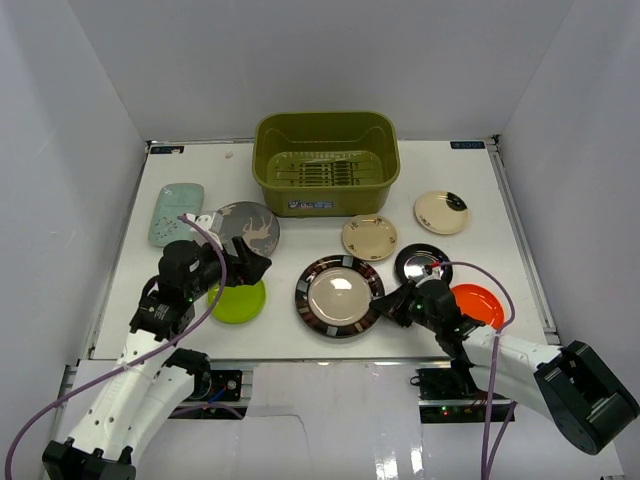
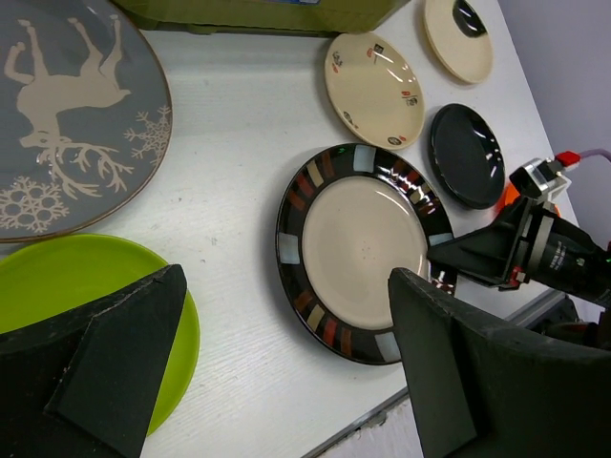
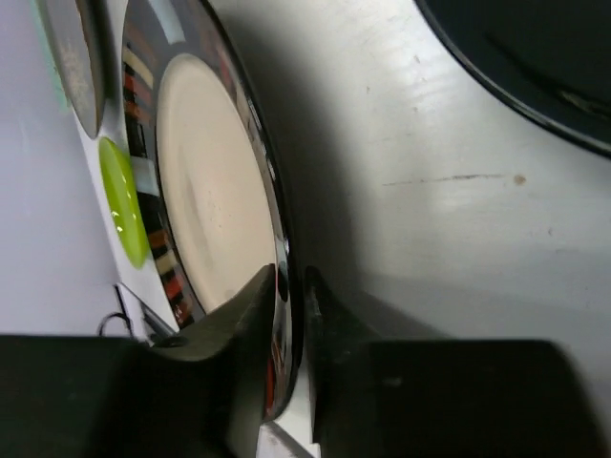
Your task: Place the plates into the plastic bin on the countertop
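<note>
The large brown-rimmed cream plate (image 1: 340,296) (image 3: 210,191) lies on the white countertop (image 1: 450,170), near its front edge. My right gripper (image 1: 383,303) (image 3: 291,281) is shut on this plate's right rim, one finger above it and one below. My left gripper (image 1: 255,265) (image 2: 286,286) hangs open above the gap between the lime green plate (image 1: 238,302) (image 2: 67,277) and the large plate (image 2: 363,248), holding nothing. The olive-green plastic bin (image 1: 325,195) stands at the back centre, with no plate in it.
A grey deer-patterned plate (image 1: 247,228) and a pale mint rectangular dish (image 1: 176,213) lie at the left. Two small cream plates (image 1: 369,237) (image 1: 441,212), a black plate (image 1: 422,263) and an orange plate (image 1: 480,303) lie at the right. White walls close three sides.
</note>
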You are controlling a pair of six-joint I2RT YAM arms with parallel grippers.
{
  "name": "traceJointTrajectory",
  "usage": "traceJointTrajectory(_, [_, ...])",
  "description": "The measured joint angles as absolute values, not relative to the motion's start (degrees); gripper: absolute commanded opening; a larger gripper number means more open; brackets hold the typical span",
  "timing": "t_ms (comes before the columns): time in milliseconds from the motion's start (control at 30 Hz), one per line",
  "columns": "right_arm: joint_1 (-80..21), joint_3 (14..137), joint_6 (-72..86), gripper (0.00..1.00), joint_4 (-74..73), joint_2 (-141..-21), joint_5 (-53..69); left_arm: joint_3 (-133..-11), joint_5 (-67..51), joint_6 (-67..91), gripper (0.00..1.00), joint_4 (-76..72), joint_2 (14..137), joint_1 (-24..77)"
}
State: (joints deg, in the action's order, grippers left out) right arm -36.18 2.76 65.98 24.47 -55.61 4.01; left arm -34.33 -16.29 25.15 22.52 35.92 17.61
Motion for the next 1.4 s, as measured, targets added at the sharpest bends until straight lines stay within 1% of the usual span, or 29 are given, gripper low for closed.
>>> traceJointTrajectory(33, [-36.1, 2.7, 66.7, 0.08, 24.7, -55.7, 3.5, -34.3, -15.6, 25.3, 0.98, 22.6, 36.0, 17.6])
traceJointTrajectory(100, [-36.1, 2.5, 68.2, 0.08, 25.9, -55.0, 3.6, -34.3, -14.0, 25.7, 0.98, 22.8, 36.4, 17.6])
traceJointTrajectory(167, [-36.5, 2.5, 67.2, 0.08, 24.3, -50.0, 3.3, -34.3, -12.0, 26.3, 0.98, 22.9, 37.1, 17.6])
traceJointTrajectory(300, [-36.8, 2.1, 62.7, 0.08, 10.9, -34.9, 2.6, -34.4, -8.7, 28.6, 0.98, 23.2, 40.2, 17.6])
traceJointTrajectory(367, [-36.9, 4.1, 59.8, 0.08, 2.7, -28.4, 2.7, -34.7, -7.4, 30.4, 0.98, 23.1, 43.1, 17.5])
traceJointTrajectory(467, [-36.9, 11.7, 55.8, 0.08, -6.4, -27.6, 3.3, -34.9, -6.2, 33.2, 0.98, 21.8, 47.8, 16.9])
traceJointTrajectory(600, [-36.9, 26.8, 51.0, 0.08, -9.3, -36.0, 6.2, -35.5, -5.3, 36.9, 0.96, 20.1, 52.2, 14.3])
traceJointTrajectory(767, [-36.7, 47.5, 44.8, 0.08, -8.0, -47.3, 7.8, -37.0, -5.1, 39.3, 0.94, 16.9, 54.4, 4.8])
traceJointTrajectory(833, [-35.6, 55.2, 42.9, 0.08, -5.3, -53.1, 8.9, -37.7, -5.2, 39.7, 0.94, 15.4, 55.9, 1.3])
traceJointTrajectory(967, [-28.7, 66.5, 43.3, 0.08, 2.5, -66.3, 15.7, -38.0, -6.9, 40.1, 0.91, 12.8, 61.3, -5.3])
traceJointTrajectory(1067, [-24.0, 74.8, 43.1, 0.08, 4.3, -77.2, 18.2, -38.0, -8.4, 40.4, 0.91, 11.4, 66.2, -8.8])
traceJointTrajectory(1233, [-18.7, 90.9, 42.3, 0.08, 3.6, -97.6, 20.3, -38.5, -10.0, 40.4, 0.9, 10.9, 72.5, -10.5])
traceJointTrajectory(1400, [-16.5, 105.5, 40.0, 0.08, -1.0, -114.0, 20.3, -41.1, -10.0, 39.6, 0.9, 10.2, 77.4, -10.8])
